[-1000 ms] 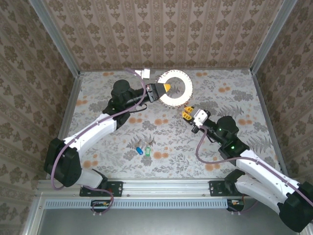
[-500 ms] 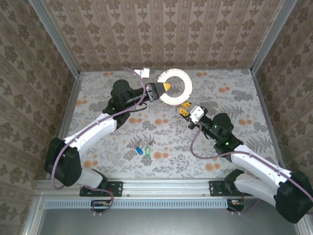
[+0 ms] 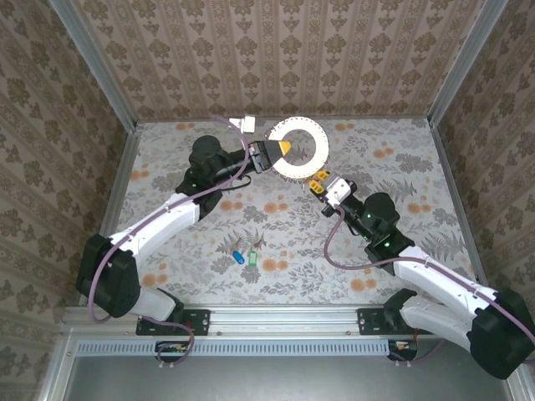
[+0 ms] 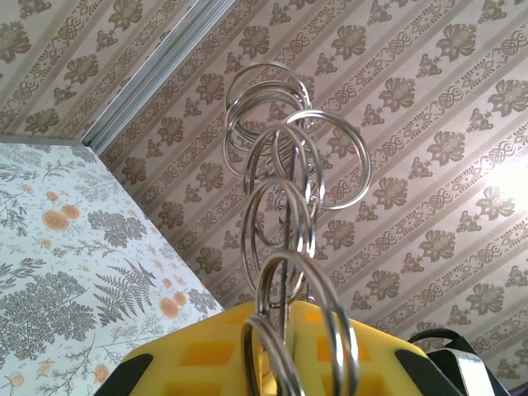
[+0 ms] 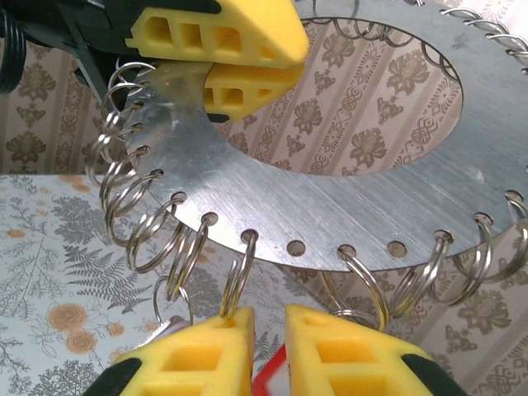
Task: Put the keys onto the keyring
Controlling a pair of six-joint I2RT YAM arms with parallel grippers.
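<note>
The keyring (image 3: 318, 150) is a flat silvery disc with a wide hole, held up at the back of the table. Small split rings (image 5: 148, 235) hang from holes along its rim (image 5: 330, 206). My left gripper (image 3: 285, 149) is shut on its left edge, and its yellow fingers (image 5: 223, 49) clamp the metal. In the left wrist view the split rings (image 4: 285, 206) stand in a row above the gripper (image 4: 285, 355). My right gripper (image 3: 318, 181) sits just under the rim and is slightly open, holding nothing. Blue (image 3: 238, 256) and green (image 3: 252, 256) keys lie on the table.
A bare metal key (image 3: 256, 241) lies beside the coloured ones at the table's middle front. A white connector (image 3: 247, 124) rests at the back wall. Patterned walls close in the table on three sides.
My right gripper has moved slightly toward the back, closing in under the keyring's lower rim. The left arm and the keyring have stayed where they were.
</note>
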